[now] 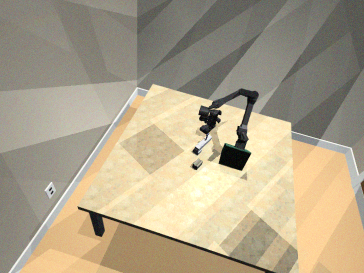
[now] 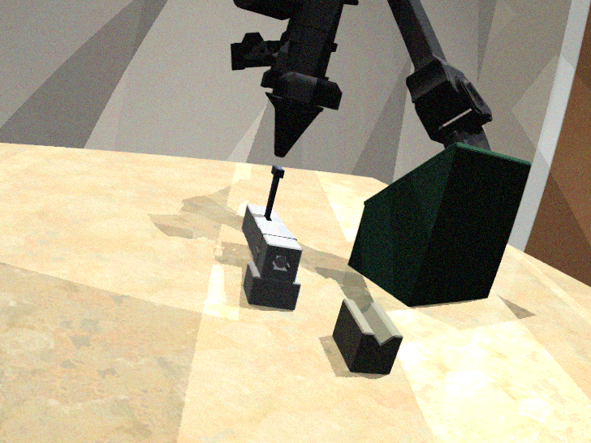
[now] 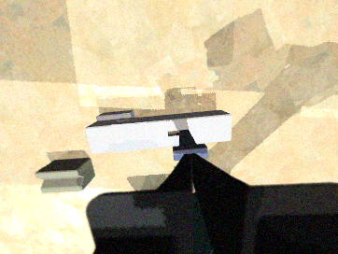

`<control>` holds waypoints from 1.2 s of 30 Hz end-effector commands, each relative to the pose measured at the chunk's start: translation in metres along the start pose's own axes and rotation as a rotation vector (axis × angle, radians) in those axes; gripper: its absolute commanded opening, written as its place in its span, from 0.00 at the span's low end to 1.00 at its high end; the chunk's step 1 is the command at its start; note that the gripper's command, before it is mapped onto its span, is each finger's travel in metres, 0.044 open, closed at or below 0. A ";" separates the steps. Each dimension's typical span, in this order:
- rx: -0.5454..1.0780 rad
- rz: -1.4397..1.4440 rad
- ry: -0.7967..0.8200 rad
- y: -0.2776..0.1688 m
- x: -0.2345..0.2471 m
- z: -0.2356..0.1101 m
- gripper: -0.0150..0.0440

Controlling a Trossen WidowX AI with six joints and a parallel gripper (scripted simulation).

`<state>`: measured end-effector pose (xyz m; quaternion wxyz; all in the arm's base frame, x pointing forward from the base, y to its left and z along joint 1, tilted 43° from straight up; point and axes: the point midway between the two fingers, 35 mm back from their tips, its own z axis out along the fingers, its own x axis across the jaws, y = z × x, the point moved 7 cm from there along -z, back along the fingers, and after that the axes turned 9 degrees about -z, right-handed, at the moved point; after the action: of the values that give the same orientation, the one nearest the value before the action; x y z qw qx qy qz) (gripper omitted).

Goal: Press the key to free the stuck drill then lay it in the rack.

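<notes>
The claw (image 2: pixel 282 151) hangs pinched together and empty just above the key (image 2: pixel 274 191), its tip serving as a pusher; the rack (image 2: pixel 367 341) waits below, nearer the camera.

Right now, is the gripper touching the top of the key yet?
Apart. The exterior view shows a sliver of background between the shut gripper tip and the blue cap of the key, which stands upright below it.

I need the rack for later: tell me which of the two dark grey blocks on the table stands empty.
The dark grey V-notched block beside the green base: its groove is bare. The other carries the pale housing.
</notes>
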<state>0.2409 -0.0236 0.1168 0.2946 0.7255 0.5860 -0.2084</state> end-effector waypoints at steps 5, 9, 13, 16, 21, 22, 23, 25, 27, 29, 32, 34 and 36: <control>0.011 -0.013 -0.007 -0.001 0.000 0.008 0.25; 0.012 -0.014 -0.008 -0.002 -0.001 0.013 0.25; 0.012 -0.015 -0.009 -0.004 -0.001 0.017 0.25; 0.013 -0.015 -0.009 -0.006 -0.002 0.018 0.25; 0.013 -0.015 -0.009 -0.006 -0.002 0.017 0.25; 0.013 -0.015 -0.009 -0.006 -0.002 0.017 0.25; 0.013 -0.015 -0.009 -0.007 -0.002 0.017 0.25; 0.013 -0.015 -0.009 -0.007 -0.002 0.017 0.25; 0.013 -0.015 -0.009 -0.008 -0.002 0.016 0.25; 0.013 -0.015 -0.009 -0.008 -0.002 0.016 0.25; 0.013 -0.015 -0.009 -0.009 -0.002 0.016 0.25; 0.013 -0.015 -0.009 -0.008 -0.002 0.016 0.25; 0.013 -0.015 -0.009 -0.008 -0.002 0.016 0.25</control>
<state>0.2364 -0.0331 0.1065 0.2929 0.7237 0.5890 -0.2087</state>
